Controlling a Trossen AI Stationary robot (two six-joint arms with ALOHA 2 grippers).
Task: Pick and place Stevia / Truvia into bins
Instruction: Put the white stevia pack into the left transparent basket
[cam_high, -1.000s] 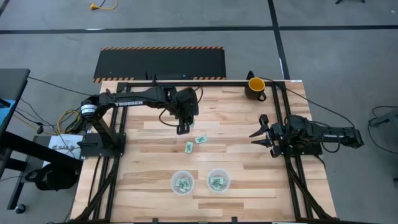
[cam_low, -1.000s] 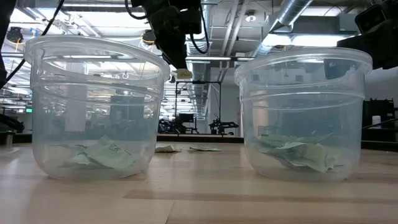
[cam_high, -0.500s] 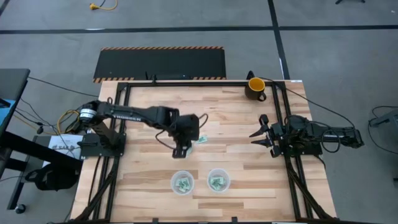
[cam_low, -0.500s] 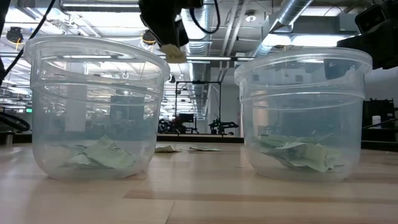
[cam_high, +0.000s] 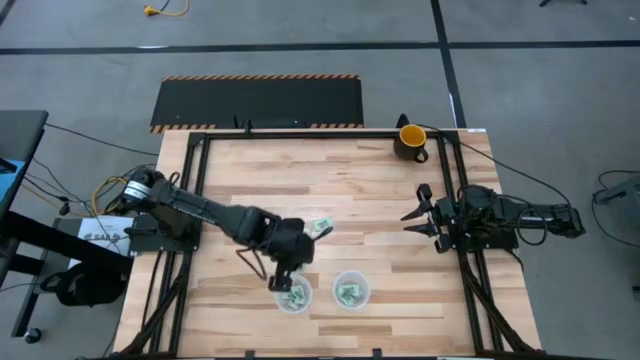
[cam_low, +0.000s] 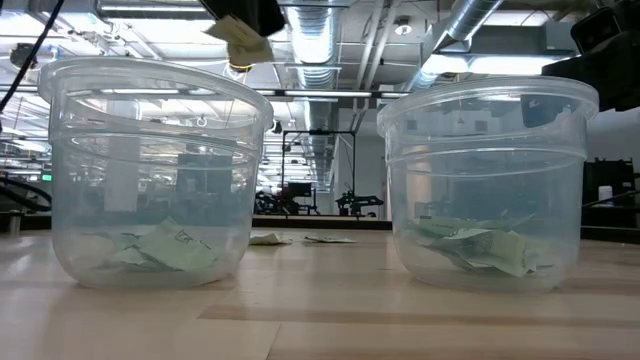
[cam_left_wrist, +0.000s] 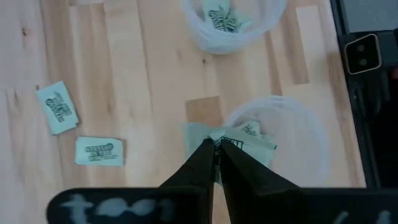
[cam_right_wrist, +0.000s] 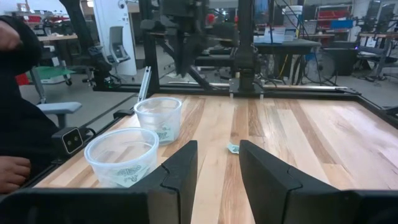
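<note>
Packet over cup — release pending.
We hold the left gripper (cam_left_wrist: 216, 157) pinched on a Stevia packet (cam_left_wrist: 198, 135) directly above the left cup (cam_high: 292, 294); right gripper (cam_high: 424, 213) waits spread, well apart — two loose packets (cam_left_wrist: 98, 151) remain.

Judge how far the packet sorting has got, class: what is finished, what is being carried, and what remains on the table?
Done: both cups, left cup and right cup, already hold several packets. In hand: the left end effector is shut on one packet, held above the left cup. Left: two loose packets lie on the table. The right end effector waits open at the right edge.
</note>
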